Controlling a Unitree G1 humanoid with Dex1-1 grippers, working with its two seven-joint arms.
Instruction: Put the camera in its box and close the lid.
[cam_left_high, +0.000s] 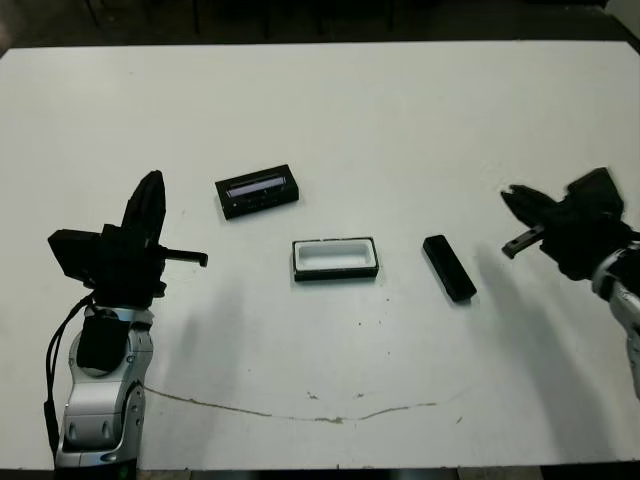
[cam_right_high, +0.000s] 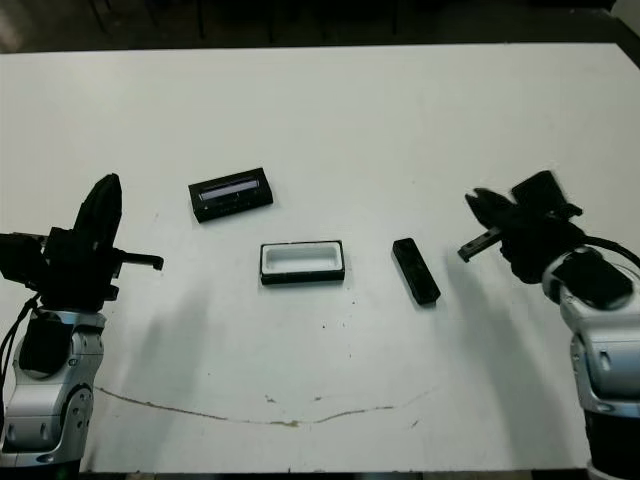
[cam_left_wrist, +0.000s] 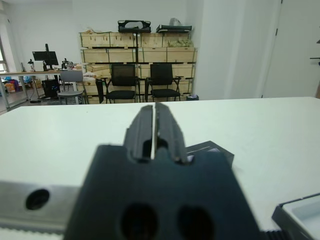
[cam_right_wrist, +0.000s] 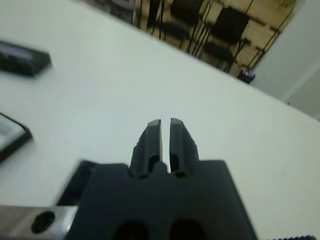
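The left tool (cam_left_high: 150, 200) hovers over the left part of the white tabletop (cam_left_high: 400, 120), its two black fingers pressed together with only a hairline seam between them in its wrist view, grasping nothing. The right tool (cam_right_high: 478, 215) hangs over the right part of the tabletop, its fingers also drawn nearly together with a thin slit between them, and it too is empty.

Nearest the right tool, just inward of it toward the middle, lies the camera (cam_left_high: 449, 267), a slim black bar flat on the tabletop and set at a slant; nothing touches it. Further inward from the camera, and apart from it, sits the box (cam_left_high: 335, 259), open, its black rim around a white lining, with nothing in it. It lies roughly midway between the two tools.

Inward of the left tool and a little farther from the robot than the box rests the lid (cam_left_high: 258, 190), a flat black cover with a pale strip along one long edge, slightly tilted and apart from the box. In the left wrist view, chairs and stacked crates stand beyond the tabletop.
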